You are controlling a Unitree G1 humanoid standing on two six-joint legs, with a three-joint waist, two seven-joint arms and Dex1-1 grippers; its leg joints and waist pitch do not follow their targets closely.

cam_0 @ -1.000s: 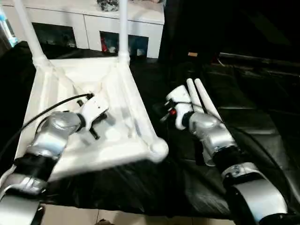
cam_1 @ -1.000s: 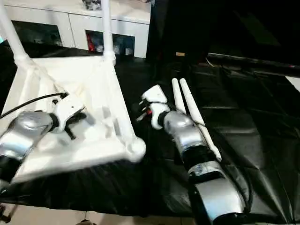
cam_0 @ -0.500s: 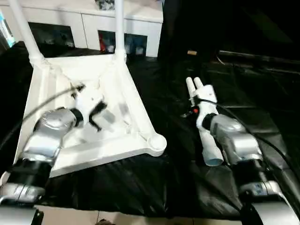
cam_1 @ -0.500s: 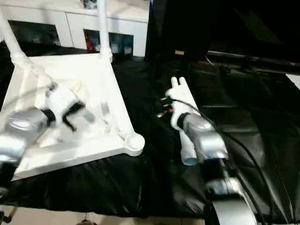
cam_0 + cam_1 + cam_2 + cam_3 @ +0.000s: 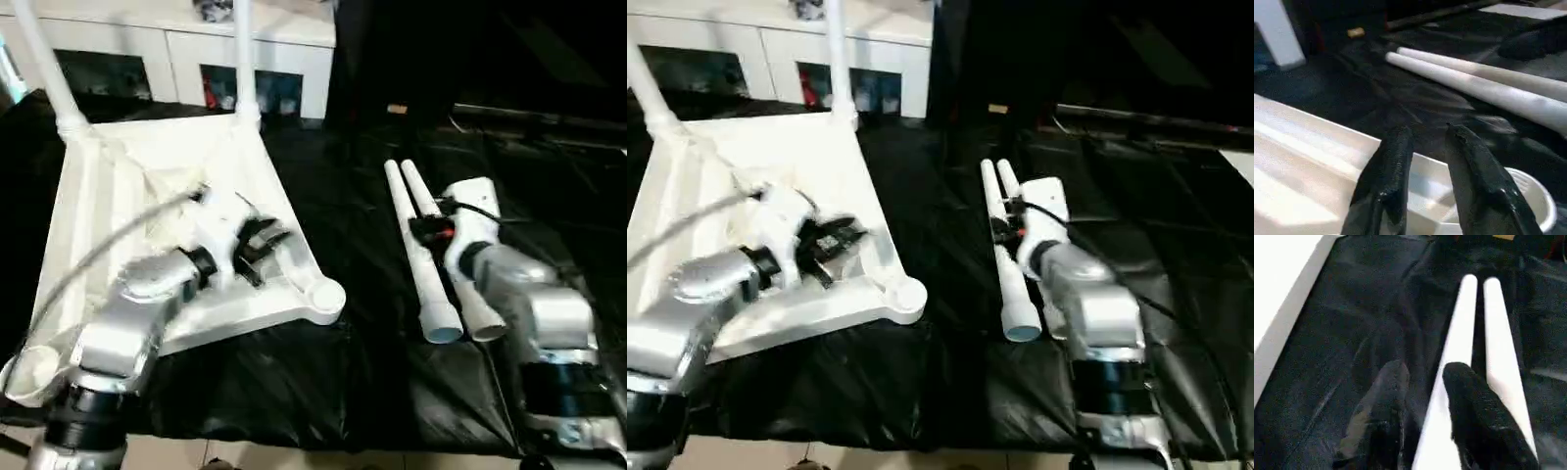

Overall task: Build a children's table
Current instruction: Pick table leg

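- Tabletop (image 5: 118, 196) upside down on black bench (image 5: 372, 392), two legs (image 5: 240, 59) upright in far sockets.
- Loose legs (image 5: 416, 245) side by side beside right gripper (image 5: 1422, 377), narrowly parted, empty.
- Left gripper (image 5: 1427, 137) narrowly parted over tabletop's near rim, empty.

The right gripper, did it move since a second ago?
Yes. The right gripper has slid over to the two loose legs on the black cloth. Before, it sat between them and the tabletop.

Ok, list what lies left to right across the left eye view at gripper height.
Upturned tabletop → left gripper → empty corner socket → two loose legs → right gripper, over the legs.
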